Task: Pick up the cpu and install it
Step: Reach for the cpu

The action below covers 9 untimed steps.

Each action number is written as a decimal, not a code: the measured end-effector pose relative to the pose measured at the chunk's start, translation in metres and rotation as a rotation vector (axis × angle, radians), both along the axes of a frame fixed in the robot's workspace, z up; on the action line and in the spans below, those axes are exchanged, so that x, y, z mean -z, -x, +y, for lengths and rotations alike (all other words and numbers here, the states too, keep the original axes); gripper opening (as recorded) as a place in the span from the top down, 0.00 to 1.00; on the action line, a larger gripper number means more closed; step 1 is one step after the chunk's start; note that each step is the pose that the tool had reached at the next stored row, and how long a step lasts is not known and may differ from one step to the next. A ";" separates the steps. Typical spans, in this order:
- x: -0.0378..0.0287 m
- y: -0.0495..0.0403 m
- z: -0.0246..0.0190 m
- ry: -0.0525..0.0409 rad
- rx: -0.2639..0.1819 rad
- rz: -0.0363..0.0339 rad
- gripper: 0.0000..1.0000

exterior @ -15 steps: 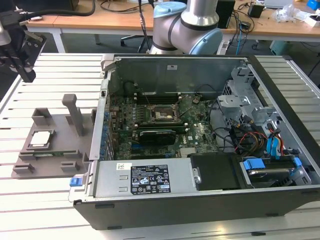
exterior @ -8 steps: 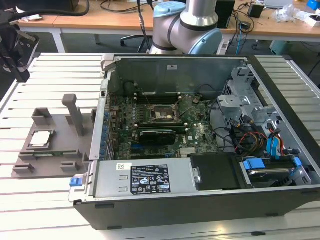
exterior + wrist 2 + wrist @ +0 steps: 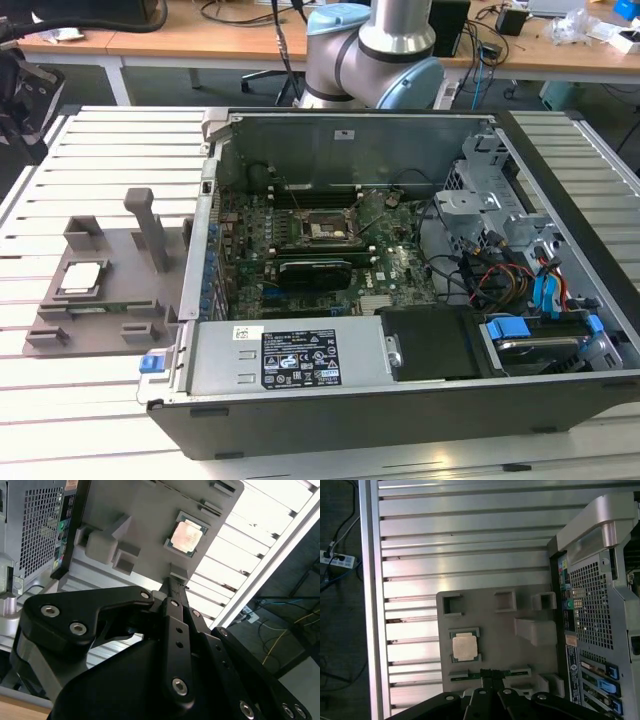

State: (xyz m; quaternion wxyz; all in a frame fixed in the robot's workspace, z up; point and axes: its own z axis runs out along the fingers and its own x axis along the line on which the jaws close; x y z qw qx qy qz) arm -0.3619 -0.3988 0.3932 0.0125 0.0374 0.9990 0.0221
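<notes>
The cpu (image 3: 80,278) is a small silvery square chip lying flat in a recess of the grey plastic tray (image 3: 120,300), at the exterior view's left beside the open computer case (image 3: 400,400). Both wrist views look down on the cpu (image 3: 187,534) (image 3: 465,647) from well above the tray (image 3: 145,510) (image 3: 505,630). My black gripper (image 3: 172,582) (image 3: 492,672) hangs over the tray's edge, apart from the chip, its fingers together with nothing between them. Inside the case, the black square socket frame (image 3: 322,228) sits on the motherboard.
The tray's upright post (image 3: 150,225) stands between the chip and the case wall. The arm's base (image 3: 370,50) rises behind the case. Cables and drive bays (image 3: 520,290) crowd the case's right side. The slatted metal table (image 3: 90,140) surrounds everything.
</notes>
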 end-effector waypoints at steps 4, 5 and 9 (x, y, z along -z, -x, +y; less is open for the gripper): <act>0.0003 0.0072 0.0000 -0.0001 0.000 -0.0001 0.89; 0.0003 0.0086 0.0000 0.0000 0.000 0.0000 0.89; 0.0004 0.0143 0.0000 0.0000 0.000 -0.0001 0.89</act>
